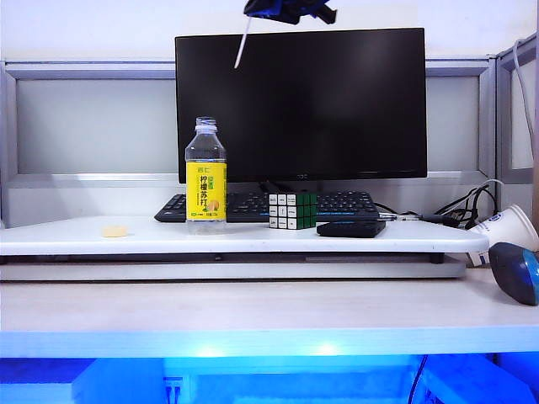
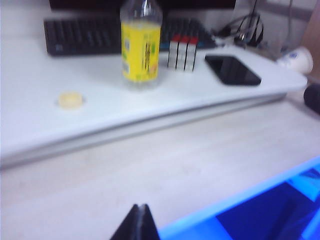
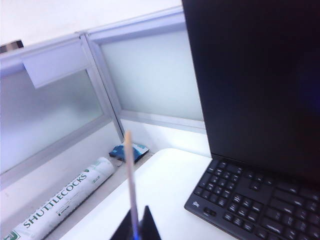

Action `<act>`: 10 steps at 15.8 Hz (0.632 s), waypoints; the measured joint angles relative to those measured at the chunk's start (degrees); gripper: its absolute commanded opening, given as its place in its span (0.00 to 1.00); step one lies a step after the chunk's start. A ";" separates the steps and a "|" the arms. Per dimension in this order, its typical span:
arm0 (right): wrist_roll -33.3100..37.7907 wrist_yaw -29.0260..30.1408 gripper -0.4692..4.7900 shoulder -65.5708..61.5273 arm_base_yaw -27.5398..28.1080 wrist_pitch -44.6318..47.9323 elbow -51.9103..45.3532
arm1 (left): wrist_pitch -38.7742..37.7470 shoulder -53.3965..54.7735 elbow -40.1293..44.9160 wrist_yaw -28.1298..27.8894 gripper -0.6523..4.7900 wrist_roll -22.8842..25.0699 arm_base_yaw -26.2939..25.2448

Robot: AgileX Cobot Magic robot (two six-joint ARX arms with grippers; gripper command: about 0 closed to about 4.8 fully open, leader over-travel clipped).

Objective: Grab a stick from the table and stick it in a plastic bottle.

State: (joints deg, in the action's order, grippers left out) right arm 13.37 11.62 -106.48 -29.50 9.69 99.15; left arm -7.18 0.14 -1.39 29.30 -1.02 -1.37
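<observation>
The clear plastic bottle [image 1: 206, 172] with the yellow label stands upright, uncapped, on the raised white shelf board [image 1: 126, 240] of the table [image 1: 253, 316]. High above it and a little to the right, at the top edge of the exterior view, my right gripper [image 1: 257, 10] is shut on the thin pale stick [image 1: 242, 44]. The stick slants down and to the left, and its lower end hangs well above the bottle's mouth. The right wrist view shows the stick [image 3: 130, 175] running out from between that gripper's [image 3: 137, 215] jaws. My left gripper [image 2: 141, 207] is shut and empty, low over the table's front, with the bottle [image 2: 141, 50] far ahead of it.
A black monitor [image 1: 299, 105] and keyboard [image 1: 253, 204] stand behind the bottle. A Rubik's cube [image 1: 292, 210] and a black phone [image 1: 349, 228] lie to its right, and a small yellow cap [image 1: 114, 231] to its left. A paper cup [image 1: 505, 229] lies at the far right. A shuttlecock tube [image 3: 60, 200] lies by the partition.
</observation>
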 measured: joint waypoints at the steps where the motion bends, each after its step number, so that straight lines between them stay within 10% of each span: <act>1: -0.48 0.02 0.07 -1.38 -0.11 -0.20 1.68 | 1.03 0.02 0.00 0.02 0.11 0.02 0.00; 10: -4.87 -0.11 0.07 -15.47 -3.54 -4.61 17.81 | 1.40 0.02 0.00 0.00 0.11 0.02 -0.02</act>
State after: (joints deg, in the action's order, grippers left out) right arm 8.49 11.51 -121.95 -33.04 5.08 116.97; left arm -5.78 0.16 -1.39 29.30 -0.99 -1.39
